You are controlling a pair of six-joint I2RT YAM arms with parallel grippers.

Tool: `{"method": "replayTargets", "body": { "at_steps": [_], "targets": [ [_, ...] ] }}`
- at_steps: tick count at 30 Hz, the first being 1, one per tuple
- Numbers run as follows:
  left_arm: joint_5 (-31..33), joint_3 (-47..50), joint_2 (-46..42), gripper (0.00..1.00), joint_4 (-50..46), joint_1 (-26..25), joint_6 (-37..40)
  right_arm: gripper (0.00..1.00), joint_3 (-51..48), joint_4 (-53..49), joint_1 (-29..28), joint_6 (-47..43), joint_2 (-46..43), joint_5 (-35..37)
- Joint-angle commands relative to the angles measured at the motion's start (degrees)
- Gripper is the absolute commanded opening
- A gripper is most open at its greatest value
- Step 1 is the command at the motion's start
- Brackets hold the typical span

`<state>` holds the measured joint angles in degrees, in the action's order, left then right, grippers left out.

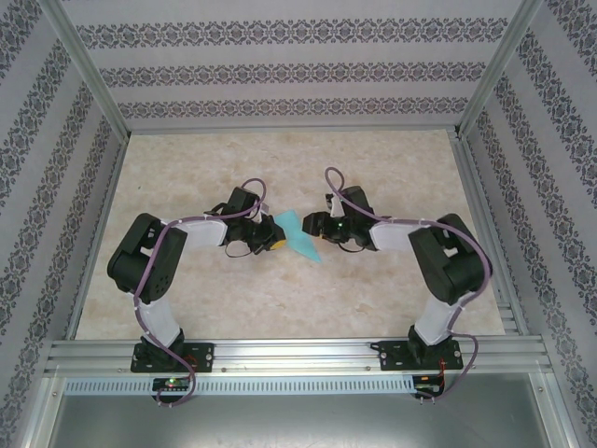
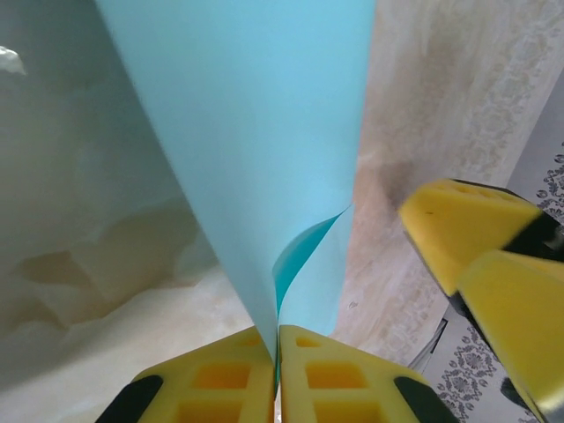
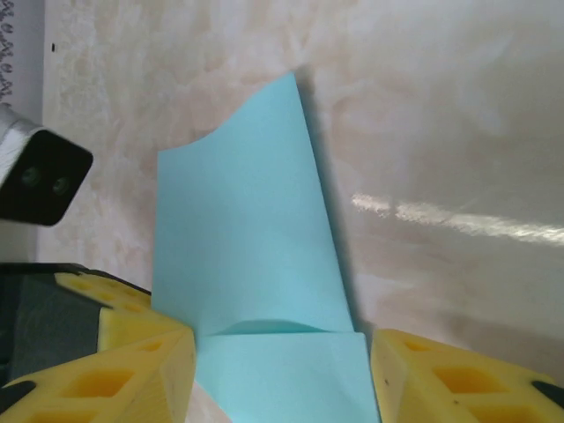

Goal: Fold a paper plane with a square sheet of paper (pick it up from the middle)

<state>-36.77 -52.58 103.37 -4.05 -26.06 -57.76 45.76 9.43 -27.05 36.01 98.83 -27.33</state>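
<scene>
- Work over the middle of the pale marbled table [image 1: 280, 308], using its flat top as backing for pressing creases.
- Keep the square sheet of paper [image 1: 300, 235], partly folded and sitting between both arms at mid-table, aligned edge to edge before any crease.
- Hold firm with the left hand [image 2: 278, 330], clenched on the sheet's doubled edge, and avoid twisting, since the layers gape slightly just above the fingers.
- Bring the right hand [image 3: 282, 348], released with fingers spread either side of the sheet, in squarely and close gently.
- Flatten that small gap last.
</scene>
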Motion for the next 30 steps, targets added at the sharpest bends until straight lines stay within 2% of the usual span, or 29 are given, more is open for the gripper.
{"method": "replayTargets", "body": {
  "at_steps": [1, 4, 6, 9, 13, 16, 25, 30],
  "targets": [
    [0.58, -1.65, -0.97, 0.1, -0.11, -1.19, -1.11, 0.58, -2.97, -1.51, -3.55, -12.85, -6.84, 12.58],
    [0.97, -2.36, -1.57, 0.09, -1.99, -1.23, -1.91, 0.57, -5.67, -1.54, -9.05, -20.24, -11.05, 24.72],
    [1.27, -3.37, -1.68, 0.09, -4.39, -1.27, -1.96, 0.57, -6.95, -0.03, -11.72, -24.35, -11.96, 28.65],
    [1.24, -4.09, -2.02, 0.09, -5.64, -1.36, -3.09, 0.6, -7.53, 1.37, -13.31, -28.54, -11.07, 29.06],
    [1.26, -4.85, -2.17, 0.09, -6.95, -1.36, -3.97, 0.63, -11.66, 10.77, -17.01, -38.1, -10.14, 31.89],
    [0.93, -5.25, -2.12, 0.09, -7.17, -1.36, -4.71, 0.63, -11.02, 12.41, -17.44, -41.34, -7.62, 31.63],
    [0.79, -6.53, -2.12, 0.09, -9.17, -1.36, -5.21, 0.58, -10.18, 21.6, -19.01, -48.32, -0.24, 31.91],
    [0.98, -6.91, -2.21, 0.09, -9.94, -1.36, -5.27, 0.51, -10.75, 27.6, -19.01, -50.69, 2.74, 33.26]
  ]
}}
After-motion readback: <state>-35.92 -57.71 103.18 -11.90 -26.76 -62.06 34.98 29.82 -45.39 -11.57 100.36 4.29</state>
